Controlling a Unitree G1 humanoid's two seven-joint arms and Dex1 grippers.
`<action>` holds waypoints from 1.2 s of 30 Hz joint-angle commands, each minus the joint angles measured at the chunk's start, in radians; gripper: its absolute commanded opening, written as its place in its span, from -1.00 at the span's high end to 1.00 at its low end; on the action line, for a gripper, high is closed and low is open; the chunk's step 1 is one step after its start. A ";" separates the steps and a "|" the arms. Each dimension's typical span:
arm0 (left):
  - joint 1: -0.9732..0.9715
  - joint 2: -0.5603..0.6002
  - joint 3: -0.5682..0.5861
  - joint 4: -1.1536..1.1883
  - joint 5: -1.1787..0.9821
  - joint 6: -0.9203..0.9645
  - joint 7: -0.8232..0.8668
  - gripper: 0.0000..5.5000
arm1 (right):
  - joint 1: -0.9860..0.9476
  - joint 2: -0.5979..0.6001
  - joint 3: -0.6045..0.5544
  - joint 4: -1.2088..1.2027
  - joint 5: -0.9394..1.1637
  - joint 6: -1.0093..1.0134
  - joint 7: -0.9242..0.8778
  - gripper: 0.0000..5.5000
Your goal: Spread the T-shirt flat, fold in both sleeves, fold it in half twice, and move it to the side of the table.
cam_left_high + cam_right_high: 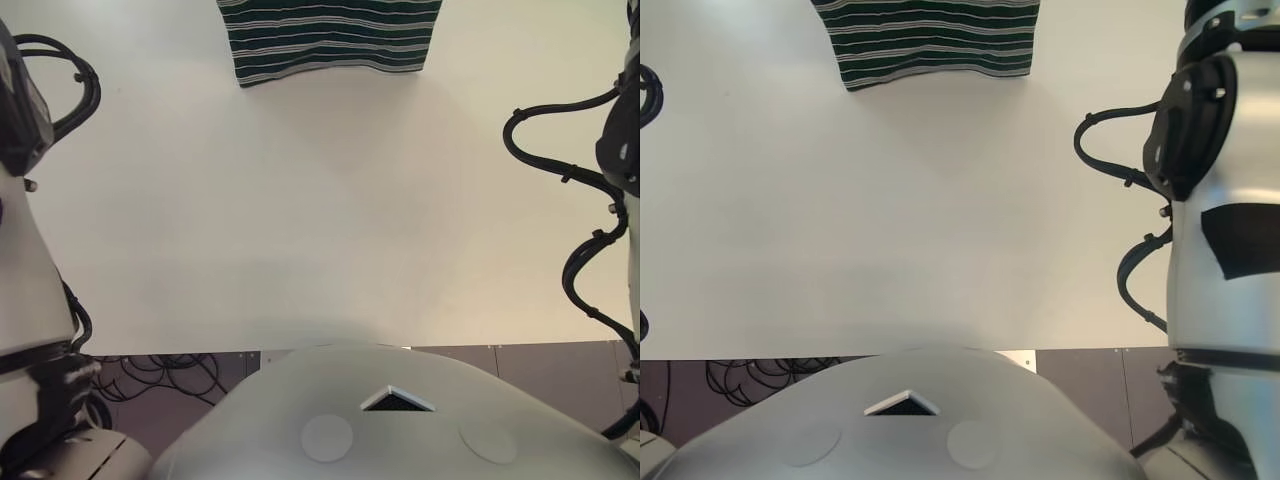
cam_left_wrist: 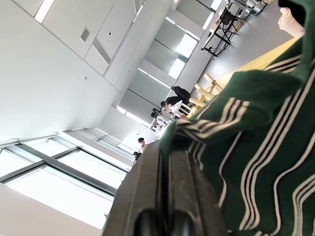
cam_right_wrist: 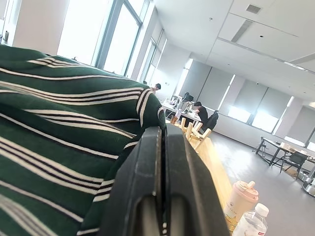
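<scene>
The T-shirt (image 1: 330, 35) is cut off at the top edge of the eye views; wrist views show left gripper (image 2: 170, 147) and right gripper (image 3: 161, 135) clamped on it.

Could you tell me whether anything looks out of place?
Nothing damaged or spilled. The T-shirt is not flat yet: the left hand and right hand each pinch its fabric, and its lower edge runs slightly askew.
</scene>
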 commanded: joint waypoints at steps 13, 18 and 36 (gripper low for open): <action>0.497 0.113 0.216 -0.671 -0.658 0.121 -0.953 1.00 | 0.346 -0.040 -0.180 -0.459 0.424 0.188 0.792 0.99; 0.940 0.285 0.371 -1.328 -1.066 0.537 -1.064 1.00 | 0.730 -0.091 -0.166 -0.993 0.666 0.521 0.977 0.99; 1.998 0.283 0.143 -1.685 -0.533 0.252 -0.910 1.00 | 1.672 -0.298 0.095 -1.306 0.428 0.380 1.190 0.99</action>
